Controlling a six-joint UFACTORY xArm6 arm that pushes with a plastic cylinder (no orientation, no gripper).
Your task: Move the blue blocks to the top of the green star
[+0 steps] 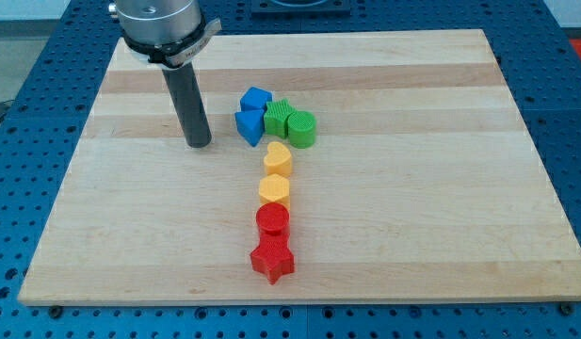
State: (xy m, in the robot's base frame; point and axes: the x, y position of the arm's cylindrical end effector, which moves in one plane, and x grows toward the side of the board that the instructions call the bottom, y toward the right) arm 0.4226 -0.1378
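Note:
Two blue blocks sit together near the board's middle top: a blue cube (256, 99) and, just below it, a blue wedge-like block (250, 124). The green star (280, 118) touches them on their right, with a green cylinder (302, 129) on its right. My tip (199, 144) rests on the board to the left of the blue blocks, about a block and a half away, touching nothing.
Below the green blocks a column runs down: a yellow heart (279, 159), a yellow hexagon (274, 191), a red cylinder (272, 222) and a red star (272, 261). The wooden board (441, 188) lies on a blue perforated table.

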